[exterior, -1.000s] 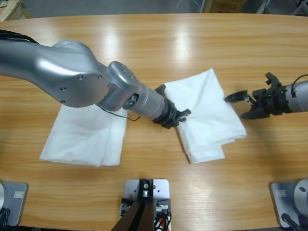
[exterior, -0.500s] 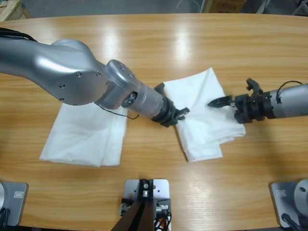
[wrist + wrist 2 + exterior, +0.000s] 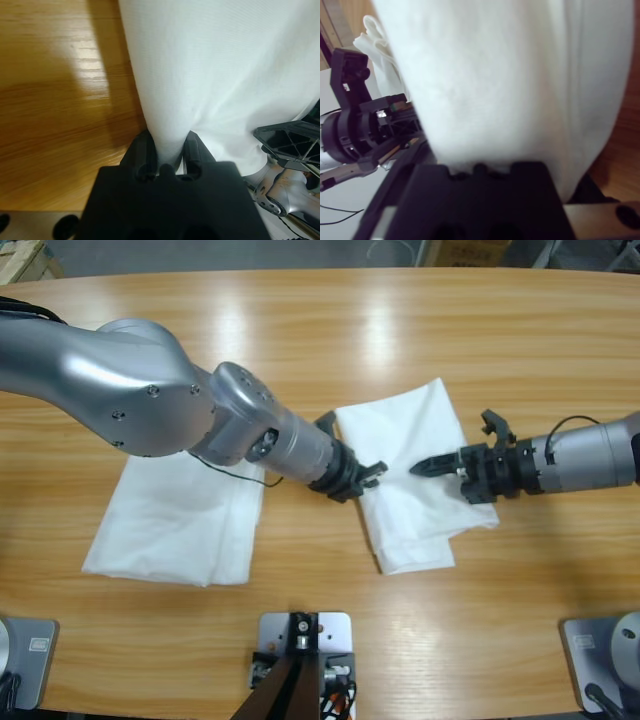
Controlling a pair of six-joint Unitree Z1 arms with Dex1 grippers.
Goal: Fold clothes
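Observation:
A folded white T-shirt [image 3: 425, 425] lies on the wooden table [image 3: 330, 330] right of the middle. My left gripper [image 3: 364, 478] comes in from the left and is shut on the shirt's left edge; in the left wrist view its black jaws pinch a fold of the white cloth [image 3: 215, 75]. My right gripper [image 3: 428, 467] reaches in from the right, low over the middle of the shirt, jaws shut. In the right wrist view the white cloth [image 3: 510, 75] fills the picture and hides the jaw tips. No lettering shows.
A second white T-shirt [image 3: 170, 520] lies folded flat at the left, partly under the left arm's big silver elbow [image 3: 130, 390]. Bare wood runs along the table's far side and front edge.
My right gripper has moved left from beside the shirt's right edge to over its middle. The left gripper has drawn slightly left, and the shirt has shifted left with it.

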